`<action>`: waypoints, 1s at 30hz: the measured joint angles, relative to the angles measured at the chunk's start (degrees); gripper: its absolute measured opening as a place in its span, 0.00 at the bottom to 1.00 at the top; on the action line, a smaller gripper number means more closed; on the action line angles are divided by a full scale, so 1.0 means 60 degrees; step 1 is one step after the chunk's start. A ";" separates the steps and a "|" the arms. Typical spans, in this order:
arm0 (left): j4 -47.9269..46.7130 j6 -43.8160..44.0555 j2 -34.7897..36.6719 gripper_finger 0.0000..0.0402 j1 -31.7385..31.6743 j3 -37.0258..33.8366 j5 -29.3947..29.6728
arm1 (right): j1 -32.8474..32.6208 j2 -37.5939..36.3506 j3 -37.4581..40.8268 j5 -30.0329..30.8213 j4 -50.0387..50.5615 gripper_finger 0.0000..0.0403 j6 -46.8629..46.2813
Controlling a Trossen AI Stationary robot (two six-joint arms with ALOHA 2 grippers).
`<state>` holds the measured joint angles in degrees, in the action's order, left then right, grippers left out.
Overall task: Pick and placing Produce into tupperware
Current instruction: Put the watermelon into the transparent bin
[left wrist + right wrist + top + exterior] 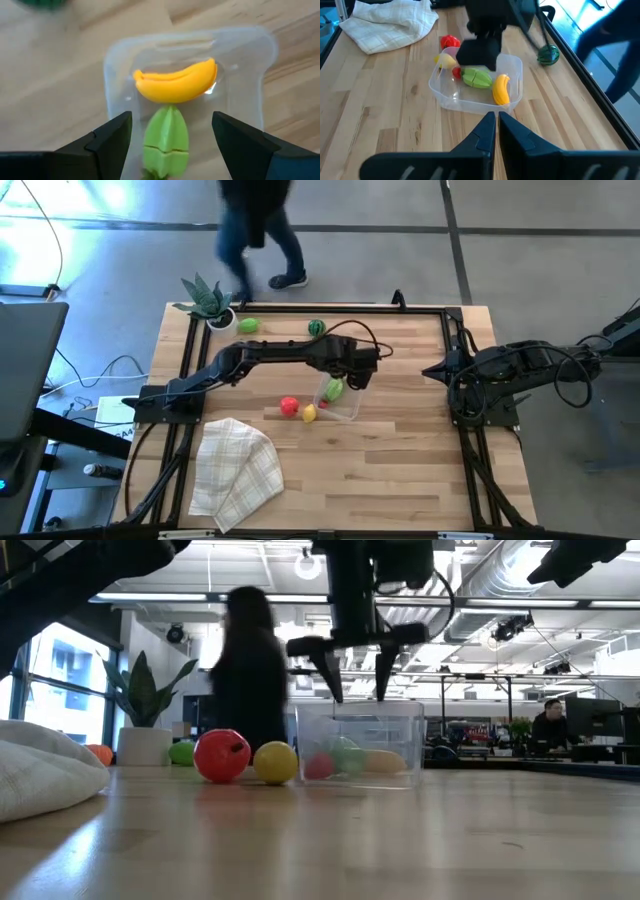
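The clear tupperware [346, 411] [190, 37] stands mid-table. It holds a yellow banana [175, 85], a light green piece [167, 145] and a small red piece [456, 72]. My left gripper [171, 120] [357, 680] is open and hangs just above the tub, one finger to each side of the green piece, touching nothing. A red ball [289, 406] and a yellow piece [309, 414] rest on the table against the tub's left side. A dark green piece [316, 328] and a light green one [248, 325] lie near the far edge. My right gripper [432, 370] [497, 120] is shut and waits at the right.
A checked beige cloth [235, 470] lies bunched at the near left. A spiky plant in a white pot [210, 308] stands at the far left corner. A person [255, 230] walks past beyond the far edge. Bare wood shows to the right of the tub.
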<state>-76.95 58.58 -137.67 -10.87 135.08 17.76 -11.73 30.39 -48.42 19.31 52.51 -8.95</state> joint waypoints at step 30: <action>0.0945 -1.2260 0.0311 0.56 0.0379 -0.0130 -0.0786 | -0.0002 0.0003 0.0000 -0.0004 0.0000 0.03 0.0000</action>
<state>-71.28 -14.98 -135.80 -8.60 134.30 13.04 -11.75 30.41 -48.42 19.29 52.51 -8.95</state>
